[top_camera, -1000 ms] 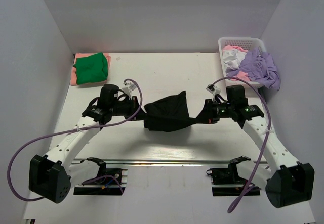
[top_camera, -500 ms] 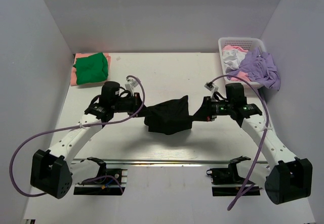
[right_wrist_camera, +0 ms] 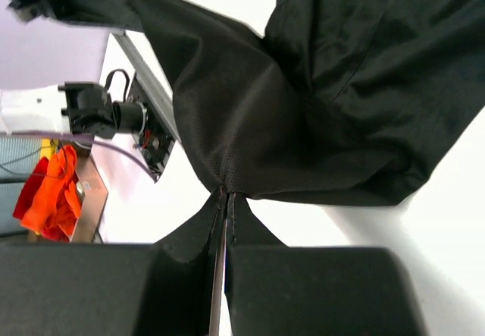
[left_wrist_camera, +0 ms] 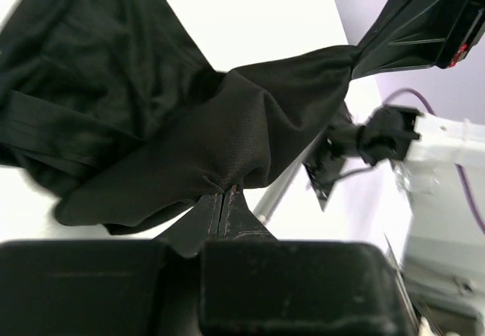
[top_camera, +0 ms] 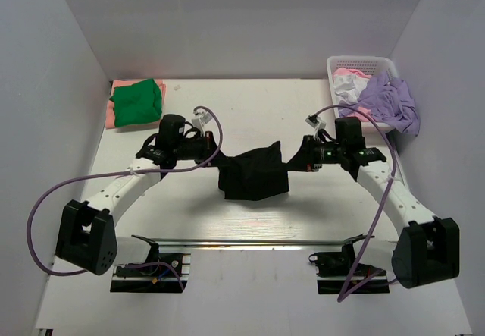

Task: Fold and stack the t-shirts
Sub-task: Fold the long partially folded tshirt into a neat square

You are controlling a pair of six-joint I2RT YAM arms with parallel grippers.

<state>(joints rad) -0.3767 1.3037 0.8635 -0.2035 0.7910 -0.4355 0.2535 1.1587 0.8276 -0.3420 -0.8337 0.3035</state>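
Left of the basket [top_camera: 362, 64], both arms stretch forward with wrists turned inward. The left gripper [top_camera: 215, 155] and right gripper [top_camera: 297, 159] are each pinched tight on an upper corner of the black shirt [top_camera: 252, 175]. Compared to a second ago they've pushed further back, level with the basket's near end, and the shirt hangs squarer between them. The fabric's soft and creased, with a fine weave.

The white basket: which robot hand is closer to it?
Right. The right gripper is a little in front of the basket, pinching the black t-shirt. The left gripper pinches the shirt's other end, farther away, nearer the green t-shirt.
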